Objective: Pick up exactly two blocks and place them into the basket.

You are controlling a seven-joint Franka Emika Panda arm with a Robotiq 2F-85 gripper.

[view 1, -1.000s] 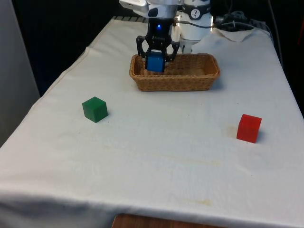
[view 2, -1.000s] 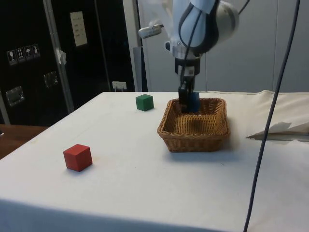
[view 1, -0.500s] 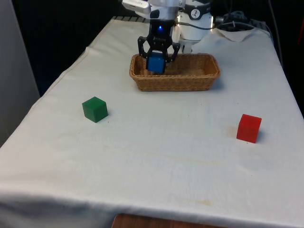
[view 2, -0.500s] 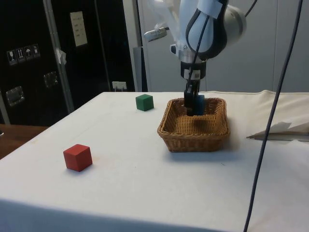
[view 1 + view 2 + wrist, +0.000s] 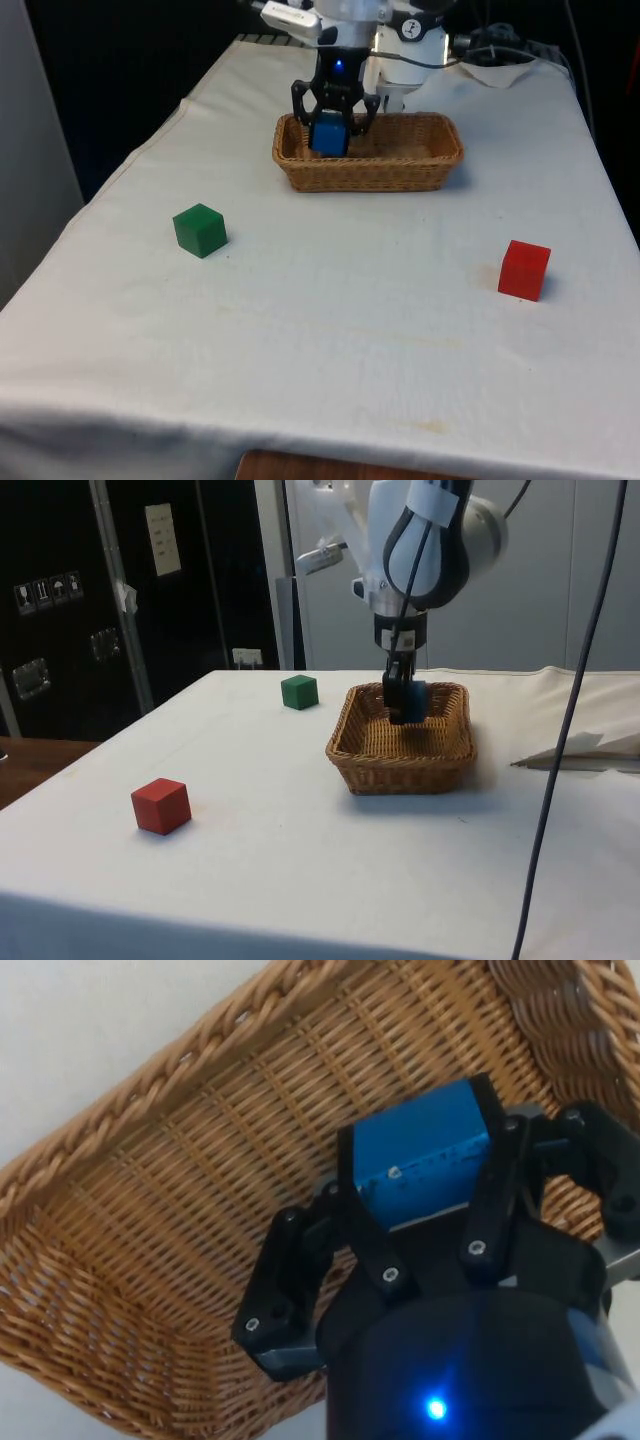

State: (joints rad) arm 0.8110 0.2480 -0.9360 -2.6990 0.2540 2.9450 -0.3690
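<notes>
My black gripper (image 5: 329, 130) is shut on a blue block (image 5: 327, 135) and holds it inside the wicker basket (image 5: 440, 160), at the end nearer the front view's left. In the side view the gripper (image 5: 405, 698) hangs low between the basket walls (image 5: 400, 765) with the blue block (image 5: 413, 697) just above the woven floor. The wrist view has the blue block (image 5: 420, 1155) clamped between the two fingers (image 5: 365, 1240), with the basket floor (image 5: 200, 1190) close beneath. A green block (image 5: 200, 230) lies on the cloth at the front view's left. A red block (image 5: 524, 268) sits at the right.
The green block (image 5: 299, 691) stands beyond the basket in the side view, and the red block (image 5: 161, 805) lies near the table's near corner. A crumpled white cloth (image 5: 495, 68) and cables lie behind the basket by the robot's base.
The gripper has carried the blue block a little further over the basket and lower into it. The green and red blocks have stayed put.
</notes>
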